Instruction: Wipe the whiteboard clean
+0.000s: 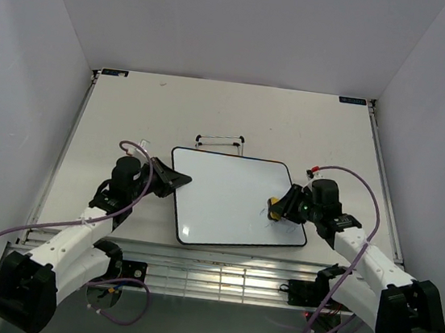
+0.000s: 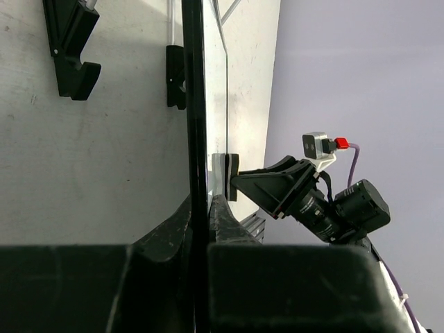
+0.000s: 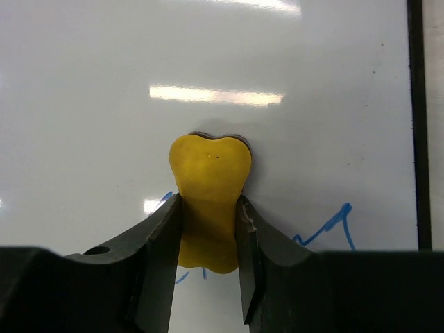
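**Board pinned at one edge, eraser pressed onto the blue marks**

The whiteboard (image 1: 234,204) is propped at a slant on the table (image 1: 132,107), between the two arms and near the front edge, set slightly askew. Its left edge is pinched by the left gripper (image 1: 178,180), whose jaws are closed tight over the thin black frame. This hold is judged to be there so that the board is not dragged about under the rubbing.

A yellow eraser (image 3: 210,201) is clamped between the narrowly set jaws of the right gripper (image 1: 277,207) and is held face down against the glossy surface, close to the board's right edge. It is pressed there because that is where ink is left: strokes of blue writing (image 3: 331,225) are seen just beside and partly under the eraser, while the rest of the surface in the overhead view appears clean.

The task is therefore judged to be well advanced, with only this right-hand patch left to be wiped
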